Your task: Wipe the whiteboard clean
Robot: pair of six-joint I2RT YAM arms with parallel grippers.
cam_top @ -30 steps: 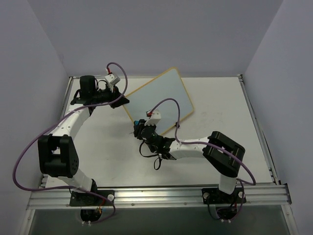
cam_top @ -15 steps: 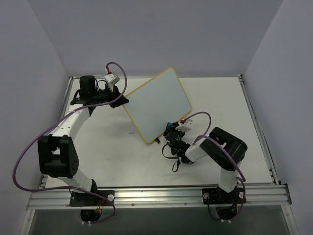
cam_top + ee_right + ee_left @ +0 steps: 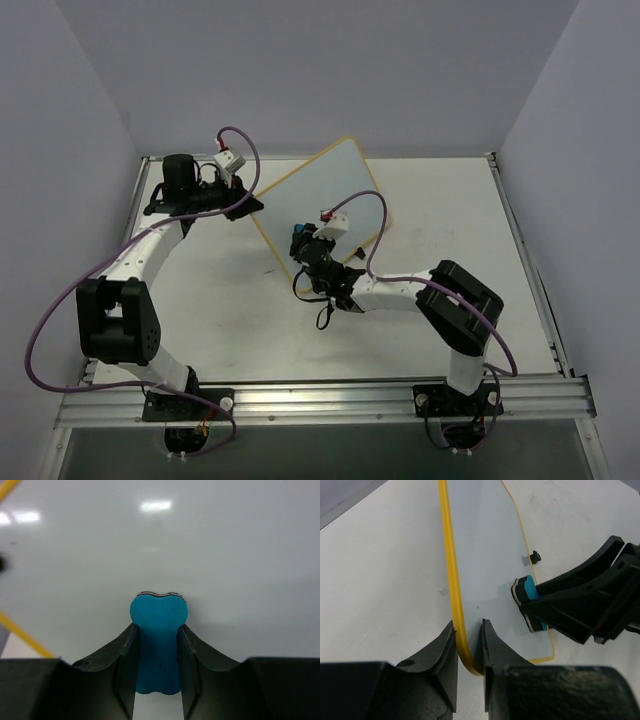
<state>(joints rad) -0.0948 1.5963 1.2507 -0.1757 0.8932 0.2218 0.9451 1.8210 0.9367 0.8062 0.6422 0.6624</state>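
Note:
The whiteboard [image 3: 335, 195] has a yellow frame and is held tilted off the table at the back centre. No writing shows on it. My left gripper [image 3: 248, 207] is shut on its near-left frame edge, seen up close in the left wrist view [image 3: 469, 650]. My right gripper [image 3: 301, 243] is shut on the small blue bone-shaped eraser [image 3: 159, 612] and presses its end against the board's white face [image 3: 210, 540]. The left wrist view also shows the eraser [image 3: 530, 591] on the board [image 3: 490, 550], with a black clip foot [image 3: 535, 557] just beyond it.
The white table [image 3: 200, 300] ends in raised rims at the left [image 3: 135, 200] and right [image 3: 525, 250]. An aluminium rail [image 3: 320, 400] runs along the front by the arm bases. Purple cables [image 3: 60, 310] loop off both arms. Walls close in on three sides.
My right gripper, with the eraser, swept from the board's lower left back toward its base, then returned onto the board's lower-left face. The board tilted as it moved. My left arm stayed put.

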